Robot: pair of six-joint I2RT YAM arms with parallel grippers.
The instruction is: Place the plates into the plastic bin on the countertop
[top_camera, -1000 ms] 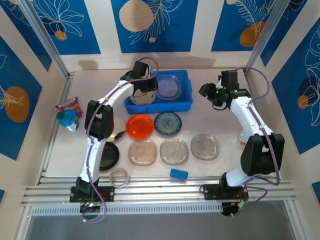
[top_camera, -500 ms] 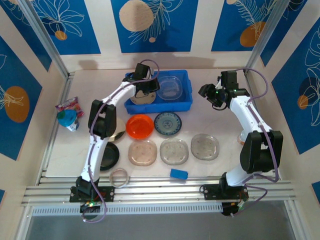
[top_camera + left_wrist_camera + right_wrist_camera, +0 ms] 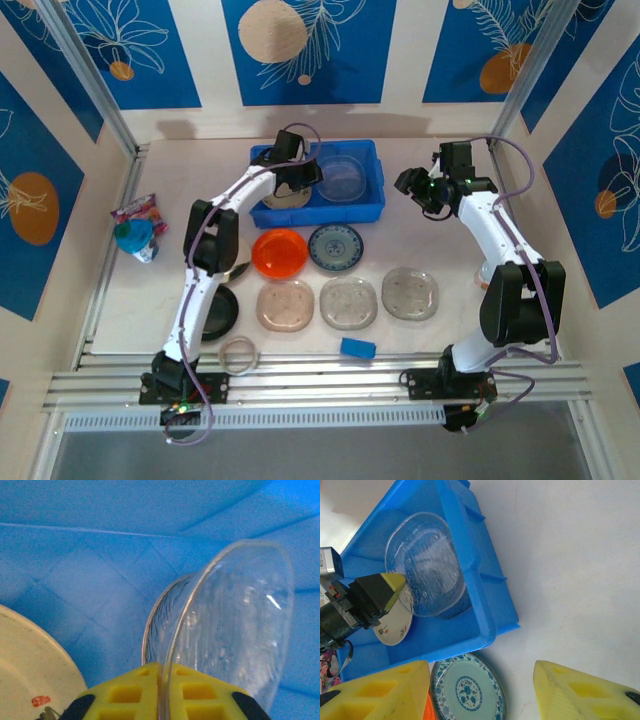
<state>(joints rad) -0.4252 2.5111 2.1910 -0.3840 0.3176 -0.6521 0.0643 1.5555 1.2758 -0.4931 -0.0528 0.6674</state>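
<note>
While top view leaves grip hidden under my wrist, left wrist view shows my left claw (image 3: 162, 682) pinching rim of clear plate (image 3: 235, 630), jaws narrow, plate tilted inside plastic bin (image 3: 75, 555). Plate ribbed, glossy, translucent; bin smooth blue. Beige plate (image 3: 25, 665) beside it, cut off at corner, red mark unreadable. Right claw (image 3: 481, 670) wide, holding nothing; patterned plate (image 3: 467, 687) on countertop (image 3: 570, 580), just outside bin wall, partly cropped.

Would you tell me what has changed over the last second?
The left gripper, clamped on the rim of the clear plate, moved lower inside the plastic bin. The right gripper, open, and the plates on the countertop stayed put.
</note>
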